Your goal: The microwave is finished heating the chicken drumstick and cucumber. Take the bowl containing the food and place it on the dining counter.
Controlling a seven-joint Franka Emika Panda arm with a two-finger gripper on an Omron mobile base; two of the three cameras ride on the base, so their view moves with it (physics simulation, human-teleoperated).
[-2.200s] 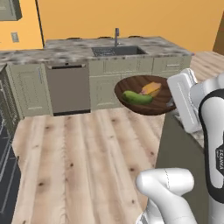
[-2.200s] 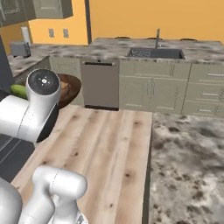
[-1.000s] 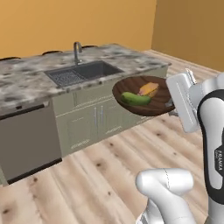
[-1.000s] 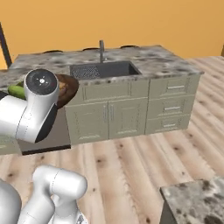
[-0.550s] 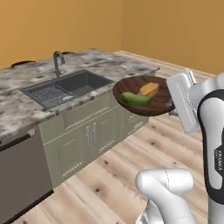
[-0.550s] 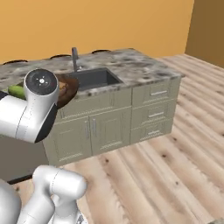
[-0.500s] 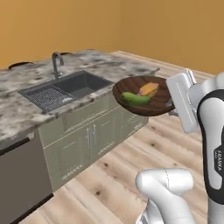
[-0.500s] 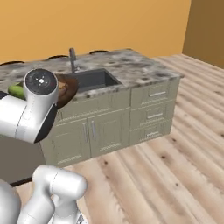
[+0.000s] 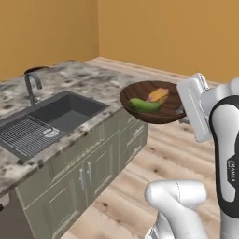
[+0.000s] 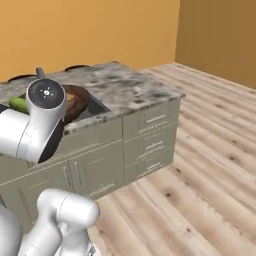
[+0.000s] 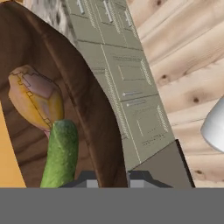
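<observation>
Nearest to you, the gripper (image 9: 181,111) is pinched tight on the rim of the bowl (image 9: 154,101); in the hand view its two dark finger tips straddle the brown wall of the bowl (image 11: 94,118), one on each side. You hold the bowl in the air, roughly level, clear of every surface, with wood-plank floor (image 9: 172,154) beneath it.

Inside the bowl you see the cucumber (image 9: 144,105) lying along the near side and the chicken drumstick (image 9: 158,95) just behind it, the two touching; in the hand view the cucumber (image 11: 61,153) abuts the lower end of the drumstick (image 11: 36,99). From the right base view the white arm hides most of the bowl (image 10: 77,102), and a green end of the cucumber (image 10: 17,104) pokes out on the arm's left.

Beyond and below the bowl stands a speckled marble counter (image 9: 93,84) over grey-green panelled cabinets (image 9: 93,163); the bowl hangs past its corner, apart from the top. Set into that counter farther left are a dark sink (image 9: 51,116) and a curved faucet (image 9: 31,86).

Farthest from you, orange walls (image 9: 158,28) close the room.
</observation>
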